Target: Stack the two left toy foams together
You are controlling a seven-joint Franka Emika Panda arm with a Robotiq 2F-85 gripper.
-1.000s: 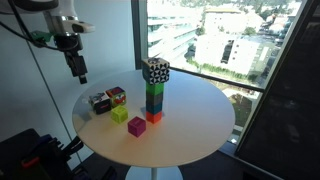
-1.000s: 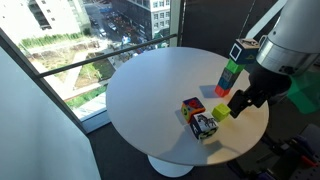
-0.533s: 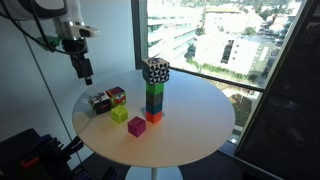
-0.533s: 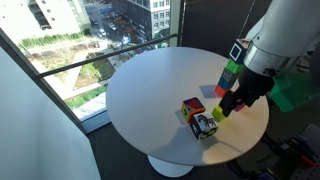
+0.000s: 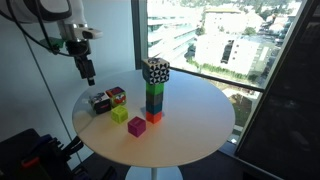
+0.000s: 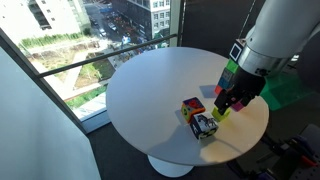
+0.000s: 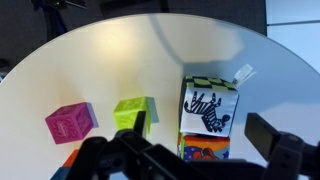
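Progress: I judge the job barely started, with nothing stacked and both cubes flat on the table.
Gripper: my gripper (image 5: 87, 75) hangs in the air, empty. In the wrist view its fingers stand apart with nothing between them.
Dark cube: the dark cube (image 5: 99, 102) sits well out from the tower (image 5: 154, 90), on the arm's side of it.
Red and green cube: the red and green cube (image 5: 116, 97) is just beside the dark one and a little nearer the tower. They seem to touch.
Left to do: as I see it, come down, grip one patterned cube, lift it and set it squarely on the other.
Bystanders: a yellow-green cube (image 5: 120, 113) and a magenta cube (image 5: 137, 126) lie near the tower's foot. I'd keep clear of them.
Surface: a round white table (image 5: 195, 115), smooth and a bit glossy.
Room: tall windows (image 5: 200, 40) behind the tower look onto city buildings far below.
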